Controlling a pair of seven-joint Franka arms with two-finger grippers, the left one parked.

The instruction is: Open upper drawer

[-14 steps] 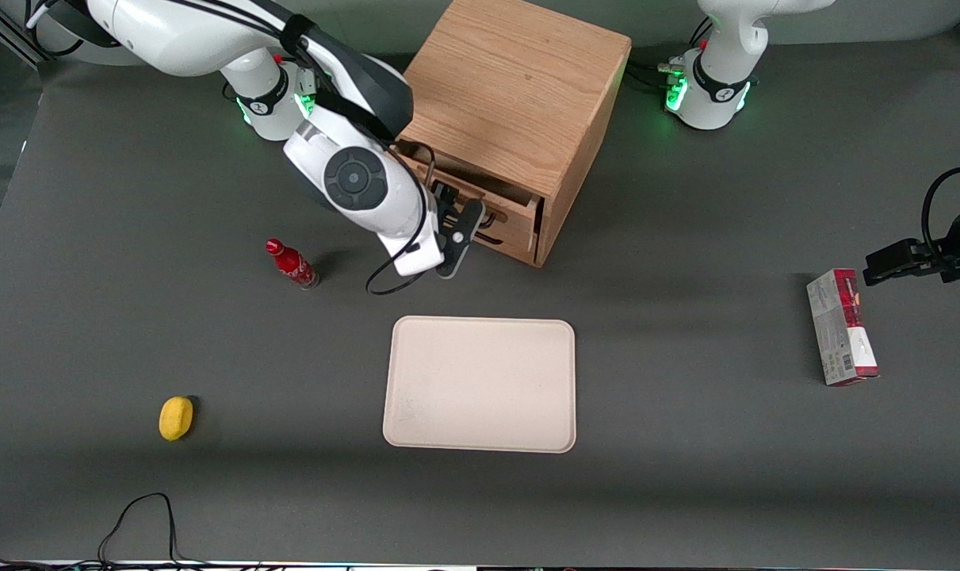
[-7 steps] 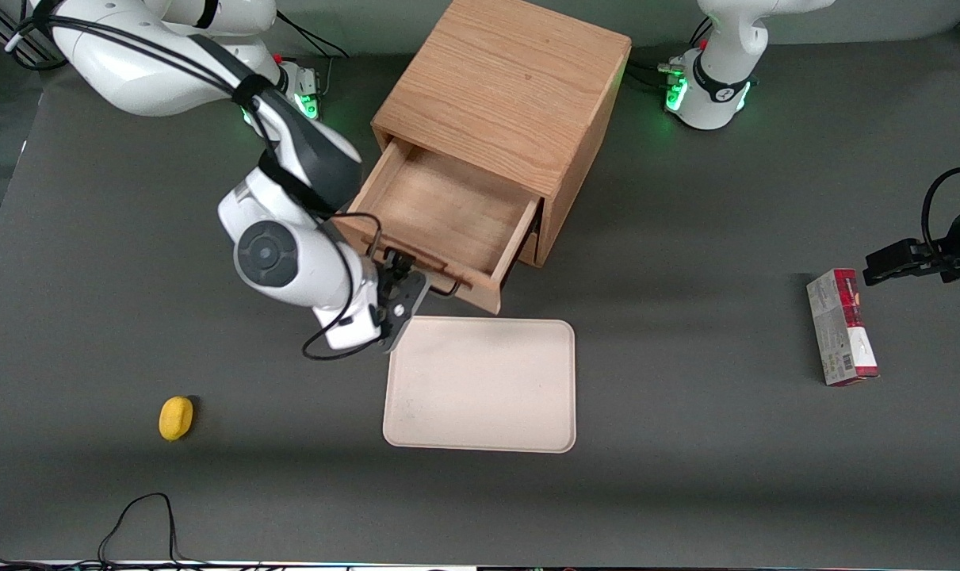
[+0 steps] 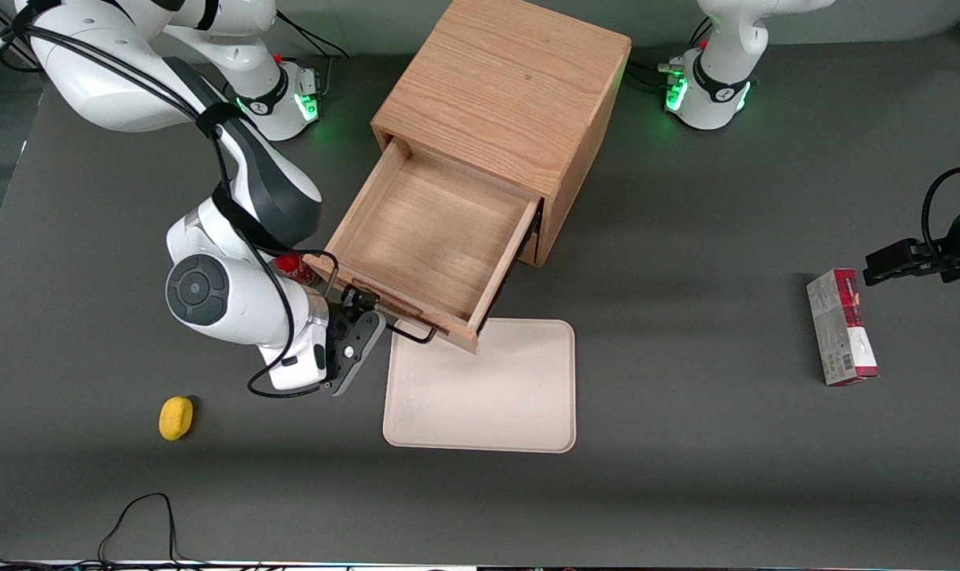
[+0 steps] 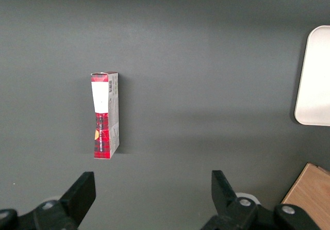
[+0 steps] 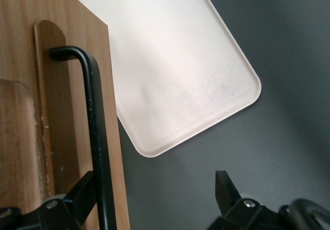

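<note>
The upper drawer stands pulled far out of the oak cabinet, showing bare wood inside. Its front edge overhangs a corner of the tray. The lower drawer shows only as a sliver under it. My right gripper is at the end of the upper drawer's black wire handle, nearer the front camera than the cabinet. In the right wrist view the gripper is open. The handle runs just inside one finger, and the second finger stands well away over the grey table.
A beige tray lies in front of the drawer. A red bottle stands half hidden by my arm, beside the drawer. A yellow fruit lies toward the working arm's end. A red box lies toward the parked arm's end.
The upper drawer has slid from barely open to far out. My gripper has travelled with its handle toward the front camera and the tray.
</note>
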